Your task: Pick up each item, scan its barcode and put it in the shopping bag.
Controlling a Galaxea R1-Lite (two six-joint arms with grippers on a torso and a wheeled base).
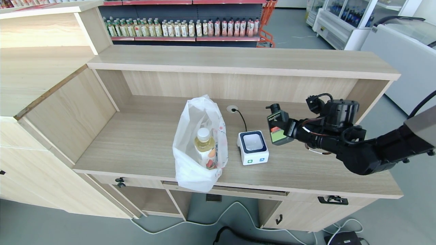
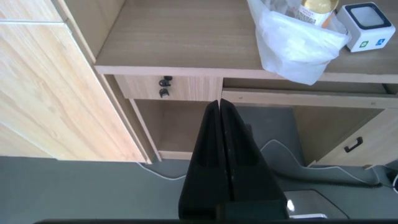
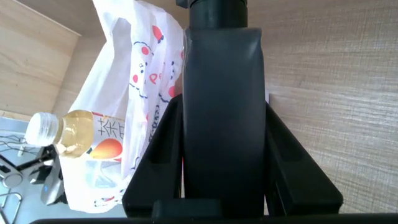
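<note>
Clenched on both flat sides by the right gripper [image 1: 289, 129]: a dark, smooth, box-shaped pack [image 1: 276, 126] with a black round cap and a green-and-red label, held in the air over the pale wood-grain counter [image 1: 143, 143]. Just beside these fingers and lower: a white square scanner [image 1: 252, 147] with a glossy top, its black cable [image 1: 242, 119] behind. Past the scanner from the fingers: a thin, crinkled white plastic shopping bag [image 1: 190, 163], open, with a clear white-capped bottle [image 1: 204, 144] of yellow drink standing inside. Pressed together on nothing: the left gripper [image 2: 219, 109], out in front of the counter's drawer [image 2: 168, 87], well apart from the bag.
</note>
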